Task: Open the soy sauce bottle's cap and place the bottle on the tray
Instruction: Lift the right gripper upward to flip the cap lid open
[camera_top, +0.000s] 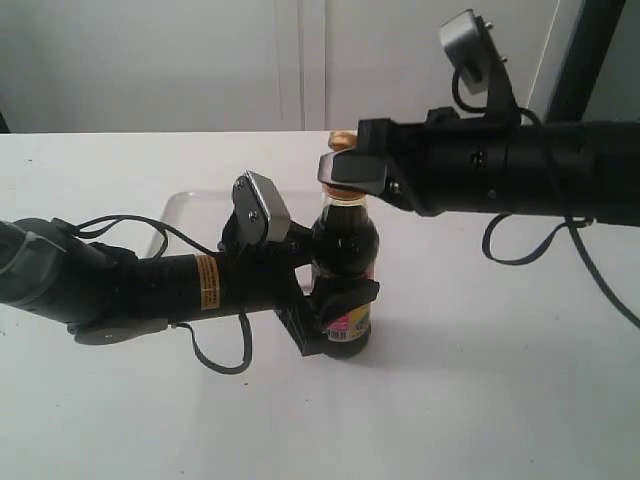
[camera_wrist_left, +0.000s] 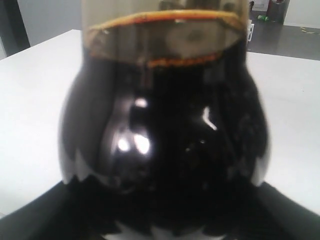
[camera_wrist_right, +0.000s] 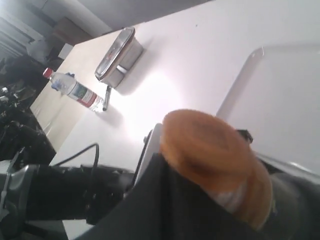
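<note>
Clamping the bottle (camera_top: 343, 262) at frame centre with left gripper (camera_top: 335, 310); pinching the cap (camera_top: 341, 137) with right gripper (camera_top: 350, 170). Risking tipping or spilling beside tray (camera_top: 185, 205) if pulling sideways.

Left gripper (camera_top: 335, 315) clamped — right gripper (camera_top: 345, 172) closed.

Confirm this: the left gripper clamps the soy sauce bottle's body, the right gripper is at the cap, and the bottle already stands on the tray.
One thing is wrong: the soy sauce bottle stands on the table, not on the tray, which lies behind it in the exterior view. The left gripper does clamp its body, and the right gripper is at the cap.
</note>
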